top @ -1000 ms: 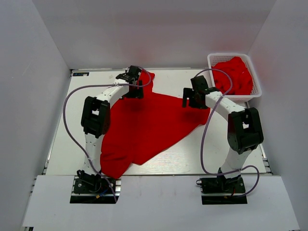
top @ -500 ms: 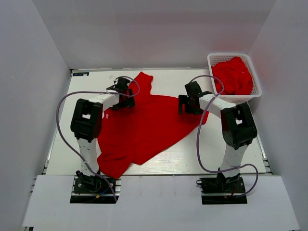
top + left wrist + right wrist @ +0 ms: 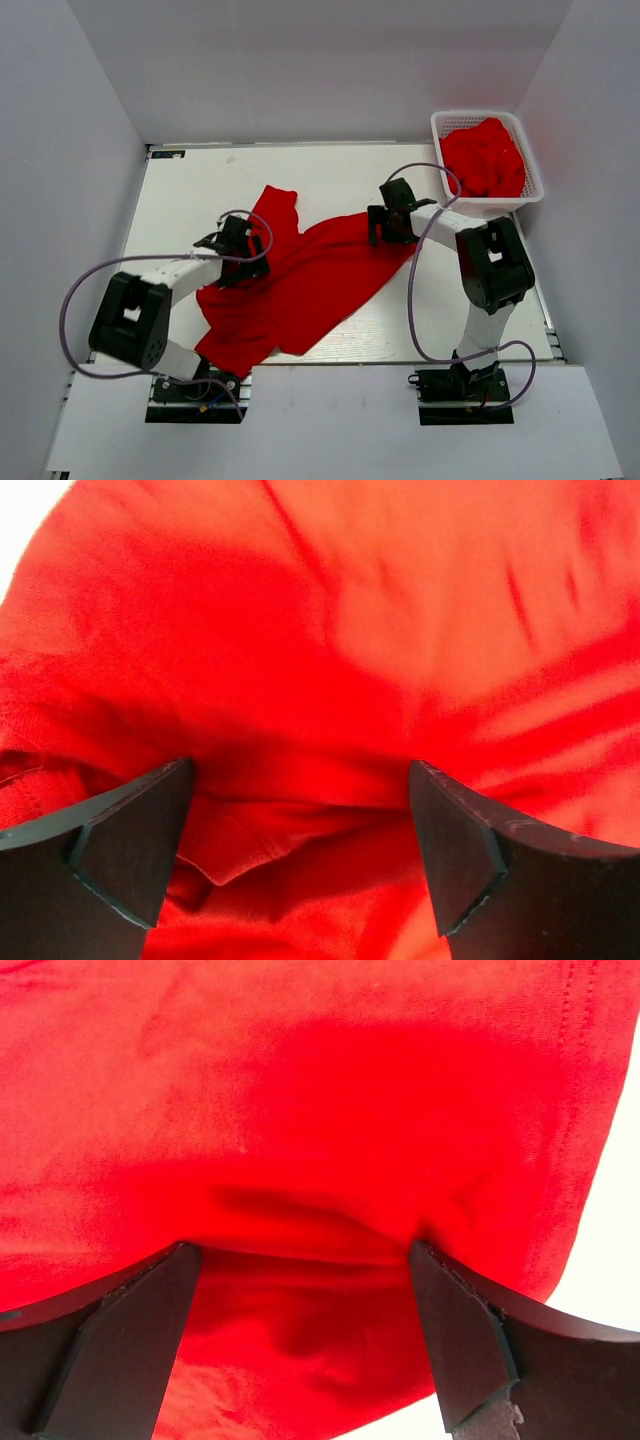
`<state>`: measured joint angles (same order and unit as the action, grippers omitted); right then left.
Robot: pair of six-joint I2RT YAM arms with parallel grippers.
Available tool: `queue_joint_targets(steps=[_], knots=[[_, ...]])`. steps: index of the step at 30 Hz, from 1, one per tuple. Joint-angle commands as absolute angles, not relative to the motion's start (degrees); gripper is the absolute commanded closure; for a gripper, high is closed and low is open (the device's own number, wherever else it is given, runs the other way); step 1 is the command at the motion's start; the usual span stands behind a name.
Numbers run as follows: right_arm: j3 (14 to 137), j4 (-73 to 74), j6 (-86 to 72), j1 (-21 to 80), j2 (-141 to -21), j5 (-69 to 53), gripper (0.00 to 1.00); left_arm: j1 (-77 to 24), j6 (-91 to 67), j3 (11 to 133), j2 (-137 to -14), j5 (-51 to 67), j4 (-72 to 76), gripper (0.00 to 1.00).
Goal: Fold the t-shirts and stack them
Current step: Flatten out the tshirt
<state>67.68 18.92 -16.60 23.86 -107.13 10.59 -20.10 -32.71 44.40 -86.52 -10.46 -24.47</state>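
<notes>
One red t-shirt (image 3: 310, 285) lies crumpled across the middle of the table, with a sleeve pointing to the far side. My left gripper (image 3: 238, 262) sits low on its left part. In the left wrist view (image 3: 300, 780) the jaws stand wide apart with folded red cloth and a hem between them. My right gripper (image 3: 388, 232) is down on the shirt's far right corner. In the right wrist view (image 3: 302, 1255) it is open too, with cloth between the jaws and white table past the cloth's edge. More red t-shirts (image 3: 485, 155) are heaped in the basket.
The white mesh basket (image 3: 440, 125) stands at the far right corner of the table. White walls enclose the table (image 3: 190, 190) on three sides. Purple cables loop off both arms.
My left arm pulled back from the far edge toward the near left, and the shirt's far left part came with it and bunched up. My right gripper shifted slightly nearer.
</notes>
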Motion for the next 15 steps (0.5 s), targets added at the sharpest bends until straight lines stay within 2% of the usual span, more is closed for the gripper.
queue_joint_targets(steps=[1,4,8,11,15], knots=[[64.1,18.7,-16.8,24.8,-106.0,7.1,0.10,-22.4,-39.7,37.0,-82.1,4.3,-33.3,0.00],[63.3,18.6,-16.1,25.8,-102.8,6.9,0.10,-23.0,-40.3,41.0,-74.1,1.5,-39.7,0.00],[64.4,19.2,-15.4,25.5,-98.4,7.4,0.10,-23.6,-36.6,51.7,-71.8,-6.3,-42.7,0.00],[67.1,19.7,-16.4,25.2,-96.9,9.7,0.10,-23.0,-34.2,61.1,-75.6,-11.7,-42.7,0.00],[72.1,21.5,-22.0,24.9,-98.0,16.8,0.10,-20.7,-33.3,75.4,-87.9,-16.8,-43.3,0.00]])
